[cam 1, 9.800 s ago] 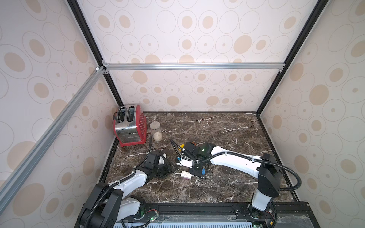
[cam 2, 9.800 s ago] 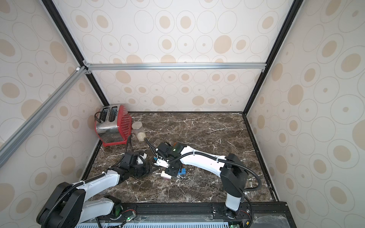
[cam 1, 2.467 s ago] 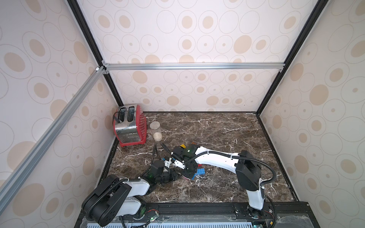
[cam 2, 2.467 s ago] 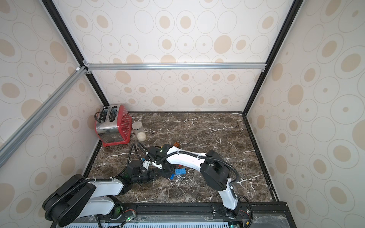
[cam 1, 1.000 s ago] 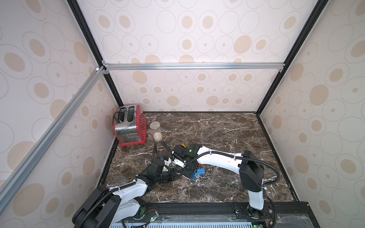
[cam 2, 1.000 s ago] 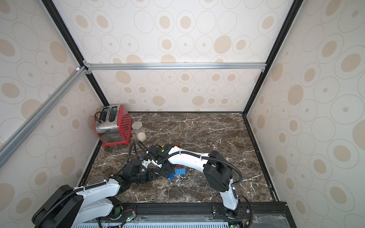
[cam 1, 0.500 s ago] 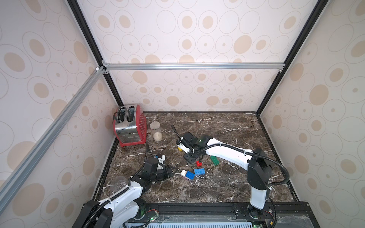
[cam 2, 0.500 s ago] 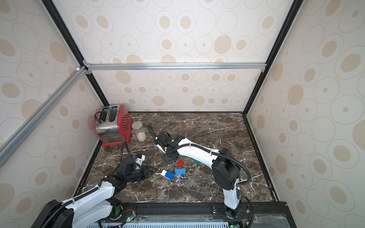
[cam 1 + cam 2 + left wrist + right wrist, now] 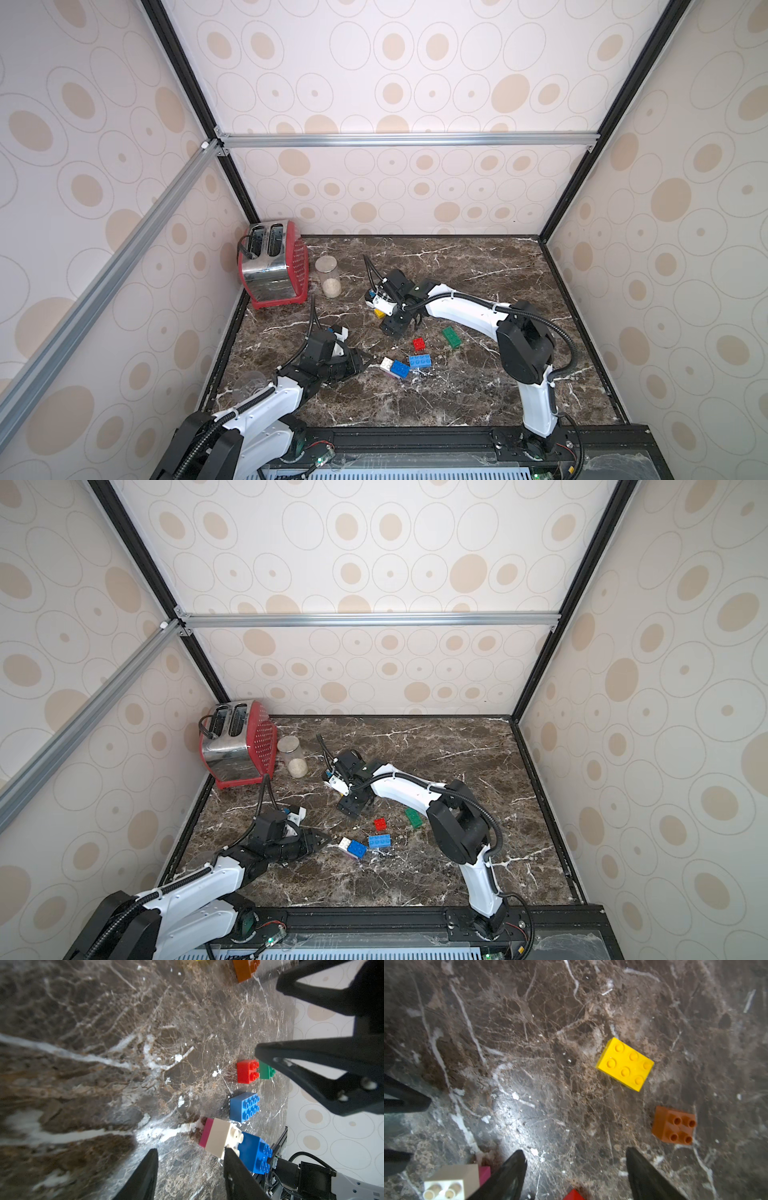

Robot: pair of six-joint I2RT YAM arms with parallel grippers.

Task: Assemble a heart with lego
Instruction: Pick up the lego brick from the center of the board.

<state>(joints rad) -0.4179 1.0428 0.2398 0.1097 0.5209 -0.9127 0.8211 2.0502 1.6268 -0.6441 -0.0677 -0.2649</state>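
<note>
The heart point(image 9: 394, 368) point(image 9: 352, 848) is a small joined cluster of pink, white and blue bricks lying on the marble. Loose lego lies around it: a blue brick point(image 9: 419, 360), a red one point(image 9: 419, 343), a green one point(image 9: 451, 336), a yellow one point(image 9: 625, 1064) and an orange one point(image 9: 673, 1125). My left gripper point(image 9: 190, 1149) point(image 9: 362, 362) is open and empty, low over the table, with the cluster point(image 9: 218, 1138) just outside one finger. My right gripper point(image 9: 575, 1152) point(image 9: 399, 326) hangs open over bare marble between the yellow and red bricks.
A red toaster point(image 9: 272, 266) stands in the back left corner with a glass jar point(image 9: 328, 276) beside it. Patterned walls close in the marble table point(image 9: 478, 395) on three sides, and a black rail runs along the front edge.
A second ago both grippers met over the cluster. They have since parted: the cluster lies free, the left gripper has hardly moved, and the right has moved back and opened wider.
</note>
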